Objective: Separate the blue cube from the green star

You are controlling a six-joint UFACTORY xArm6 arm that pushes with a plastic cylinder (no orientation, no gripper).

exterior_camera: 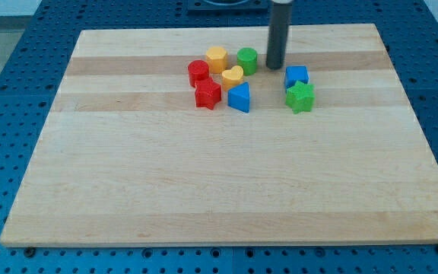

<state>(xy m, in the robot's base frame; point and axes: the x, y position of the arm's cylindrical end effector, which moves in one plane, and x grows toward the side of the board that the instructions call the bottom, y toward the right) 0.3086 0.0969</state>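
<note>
Blue cube (pixel 296 75) touching green star (pixel 300 97)

The counter (pixel 226 175) is pale wood, banded with lighter and slightly darker honey strips running across the view. Around it lies a blue surface (pixel 6 46) dotted with a regular grid of small dark holes. The rod is dark grey, nearly black, down to my tip (pixel 274 67).

The blue cube (pixel 296 75) is bright blue, and the green star (pixel 300 97) is vivid green. The green cylinder (pixel 247 59) shares that green. The blue triangle (pixel 239 97) matches the cube's blue. The red cylinder (pixel 198 73) and red star (pixel 207 94) are saturated red (almost identical in tone). The yellow hexagon (pixel 217 58) and yellow heart (pixel 233 77) are warm orange-yellow.
</note>
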